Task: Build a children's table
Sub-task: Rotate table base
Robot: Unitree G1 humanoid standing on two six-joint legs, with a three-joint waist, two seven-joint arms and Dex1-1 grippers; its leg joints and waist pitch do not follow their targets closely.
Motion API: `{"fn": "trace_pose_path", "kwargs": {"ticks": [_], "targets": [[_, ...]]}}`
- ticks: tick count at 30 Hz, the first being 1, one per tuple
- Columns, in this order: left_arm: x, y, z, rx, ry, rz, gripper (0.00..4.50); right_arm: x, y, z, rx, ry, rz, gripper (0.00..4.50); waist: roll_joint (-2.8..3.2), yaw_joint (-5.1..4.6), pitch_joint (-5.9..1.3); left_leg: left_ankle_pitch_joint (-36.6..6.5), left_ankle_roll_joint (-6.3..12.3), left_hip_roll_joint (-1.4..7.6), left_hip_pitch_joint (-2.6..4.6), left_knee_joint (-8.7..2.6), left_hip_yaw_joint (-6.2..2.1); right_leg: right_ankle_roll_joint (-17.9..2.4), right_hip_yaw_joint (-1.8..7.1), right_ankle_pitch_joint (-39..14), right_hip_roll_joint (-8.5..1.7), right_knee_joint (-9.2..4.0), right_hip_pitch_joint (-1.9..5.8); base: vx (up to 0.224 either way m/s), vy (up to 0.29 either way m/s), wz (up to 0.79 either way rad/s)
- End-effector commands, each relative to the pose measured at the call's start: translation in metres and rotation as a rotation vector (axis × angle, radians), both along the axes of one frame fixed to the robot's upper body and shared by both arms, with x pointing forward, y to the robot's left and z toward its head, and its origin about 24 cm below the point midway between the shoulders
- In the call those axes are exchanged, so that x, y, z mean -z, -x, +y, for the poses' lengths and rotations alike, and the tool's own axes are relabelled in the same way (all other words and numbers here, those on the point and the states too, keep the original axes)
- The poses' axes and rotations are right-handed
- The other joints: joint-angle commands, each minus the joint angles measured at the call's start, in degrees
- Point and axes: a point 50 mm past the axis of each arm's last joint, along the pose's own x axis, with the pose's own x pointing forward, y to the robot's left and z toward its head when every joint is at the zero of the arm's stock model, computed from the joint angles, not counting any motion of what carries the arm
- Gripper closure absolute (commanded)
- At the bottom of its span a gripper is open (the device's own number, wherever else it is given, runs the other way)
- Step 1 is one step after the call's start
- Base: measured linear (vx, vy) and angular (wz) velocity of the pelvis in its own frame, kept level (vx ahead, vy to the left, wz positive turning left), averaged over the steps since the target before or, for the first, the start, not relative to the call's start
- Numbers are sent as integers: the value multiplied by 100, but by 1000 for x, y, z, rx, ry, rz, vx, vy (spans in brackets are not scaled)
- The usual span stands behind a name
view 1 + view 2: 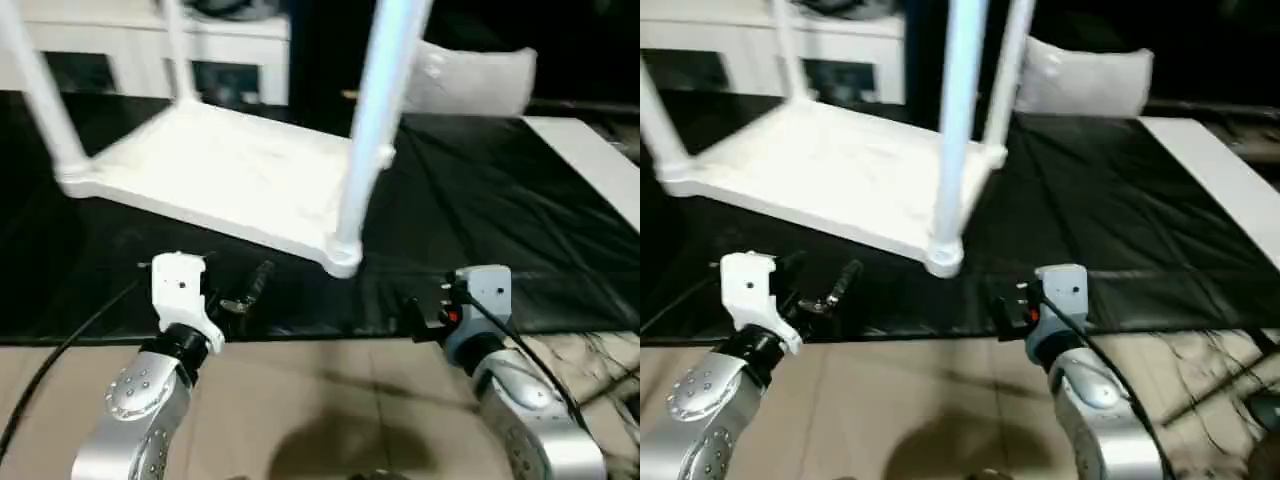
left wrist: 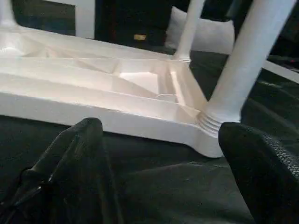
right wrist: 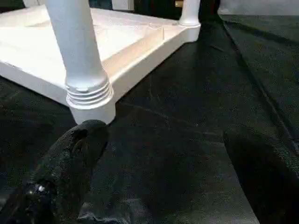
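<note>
The small all-white plastic children's table (image 1: 230,180) lay upside down on the black sheet-covered work surface (image 1: 480,230), its square top flat on the cloth and its ribbed underside facing up, with four long tapered round legs (image 1: 375,120) rising from the round corner sockets. The left gripper (image 2: 159,154) hovered just in front of the table's near edge, its two black fingers (image 2: 79,154) spread wide and holding nothing. The right gripper (image 3: 163,158) hung beside it, just short of the nearest corner socket (image 3: 91,100), its jaws equally wide apart and empty, the black cloth showing between them. Beyond the table stood a white cabinet with shelves (image 1: 130,50) and a pale cushion (image 1: 470,75), and a flat white rectangular board (image 1: 590,160) lay off to the right gripper's far side.
</note>
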Motion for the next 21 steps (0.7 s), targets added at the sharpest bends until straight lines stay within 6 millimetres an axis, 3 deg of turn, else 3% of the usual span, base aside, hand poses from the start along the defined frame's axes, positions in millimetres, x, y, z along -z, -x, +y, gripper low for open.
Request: {"fn": "trace_pose_path", "kwargs": {"ticks": [1, 2, 3, 4, 5, 6, 7, 8, 9, 10, 11, 12, 13, 14, 15, 16, 17, 18, 19, 20, 21], "targets": [[-4, 3, -2, -2, -12, -9, 9, -4, 0, 0, -19, -5, -19, 0, 118, -89, -64, -4706, -959, 747, 191, -1009, -583, -76, -49, -3246, -199, -463, 60, 0, 0, 0], [-5, 4, -1, -5, -12, -11, 9, -3, 0, 1, -20, -8, -16, 0, 216, 62, -78, -5525, -1045, 880, -351, -1580, -399, -257, -233, -1563, 23, 742, 648, -64, 1, 0], [-5, 5, -1, -7, -12, -13, 9, -3, 0, 2, -22, -11, -14, 0, 219, 301, -63, -5765, -1048, 791, -572, -1656, -135, -221, -350, -890, 116, 1003, 747, 0, 0, 0], [-6, 6, -1, -12, -8, -11, 9, -4, 0, 4, -31, -14, -18, 0, 15, 340, -156, -4426, -850, 688, 81, -1196, 80, -202, 197, -3080, -111, 657, 375, 0, 0, 0], [-6, 7, -1, -14, -4, -10, 9, -5, 0, 5, -42, -17, -23, 0, -255, 325, -204, -3342, -817, 501, 470, -179, -164, -190, 459, -4998, -680, -239, 24, 107, -119, 10], [-7, 8, -2, -12, -3, -8, 9, -7, 0, 7, -56, -16, -30, 0, -180, 474, -164, -582, 190, 8, -74, 577, -535, -446, 1096, -6024, -995, -856, 494, 159, -74, -2], [-7, 8, -3, -3, -9, -9, 9, -7, 0, 8, -66, -11, -35, 0, -71, 600, -56, -179, 124, 149, -478, 643, -839, -682, 1246, -5403, -1129, -772, 848, 159, -74, -2], [-7, 8, -3, 0, -12, -10, 9, -7, 0, 8, -69, -10, -37, 0, -73, 598, 15, -246, 30, 262, -438, 548, -880, -858, 1102, -5022, -1060, -737, 805, 125, 8, 6], [-7, 8, -3, 5, -17, -11, 9, -6, 0, 9, -75, -7, -37, 0, 58, 611, -98, -461, -102, 428, -196, 48, -846, -1179, 665, -3848, -566, -520, 798, 94, 47, 15], [-7, 8, -3, 5, -24, -12, 9, -5, -1, 9, -79, -5, -38, 0, 159, 384, -125, -866, 94, 750, 303, -600, -1155, -1067, 230, -2360, 158, 79, 329, 94, 47, 15], [-6, 8, -3, 4, -29, -12, 9, -5, -1, 10, -81, -3, -38, 0, 341, 205, -361, -1157, 475, 970, 843, -697, -1606, -546, 142, -1341, 224, 748, -51, 84, 42, 18], [-7, 7, -3, 2, -28, -13, 9, -4, -1, 10, -83, -1, -38, 0, 317, 149, -405, -858, 795, 939, 891, -640, -1662, -207, 117, -1025, 240, 875, -148, 106, 28, 3], [-8, 6, -3, 1, -24, -17, 9, -5, -2, 10, -81, 6, -44, 0, 356, 136, -357, 115, 1269, 814, 831, -544, -1577, 268, 95, -643, 223, 991, -362, 106, 28, 3], [-8, 5, -3, 1, -24, -18, 9, -5, -2, 10, -81, 7, -45, 0, 312, 119, -326, 399, 1433, 801, 760, -577, -1487, 395, 98, -494, 203, 1028, -413, 138, 35, 0], [-9, 5, -3, 2, -23, -19, 9, -6, -3, 10, -79, 11, -48, 0, 303, 103, -297, 529, 1544, 759, 646, -657, -1361, 441, 72, -330, 211, 1064, -415, 119, 4, 3], [-10, 3, -5, 14, -14, -21, 9, -7, -4, 9, -71, 16, -52, 0, 191, 20, -295, 330, 1808, 645, 549, -728, -1072, 239, 109, 228, 125, 813, -452, 119, 4, 3], [-10, 2, -6, 26, -18, -22, 9, -8, -3, 8, -64, 21, -52, 0, 100, -22, -293, 178, 1795, 555, 524, -715, -980, 84, 170, 431, 56, 586, -400, 105, -48, -4], [-10, 2, -6, 31, -19, -22, 9, -8, -3, 8, -62, 23, -52, 0, -182, 27, -334, -593, 1463, 230, 307, -539, -730, -127, 544, 318, -252, 20, -6, 88, -93, 1], [-10, 2, -8, 55, -24, -22, 9, -7, -1, 6, -49, 32, -51, 0, -326, 169, -302, -1059, 1183, 1, 79, -304, -582, -174, 903, -1005, -474, -348, 308, 88, -93, 1], [-10, 2, -9, 63, -25, -21, 9, -7, 0, 5, -46, 34, -50, 0, -375, 264, -377, -722, 753, -146, -44, 308, -612, -501, 1274, -3131, -820, -579, 634, 118, -96, 2], [-9, 2, -11, 76, -27, -22, 9, -6, 1, 4, -34, 31, -49, 0, -300, 338, -326, -257, 352, -62, -260, 420, -742, -961, 1272, -3127, -878, -529, 781, 151, -67, -5]]}}
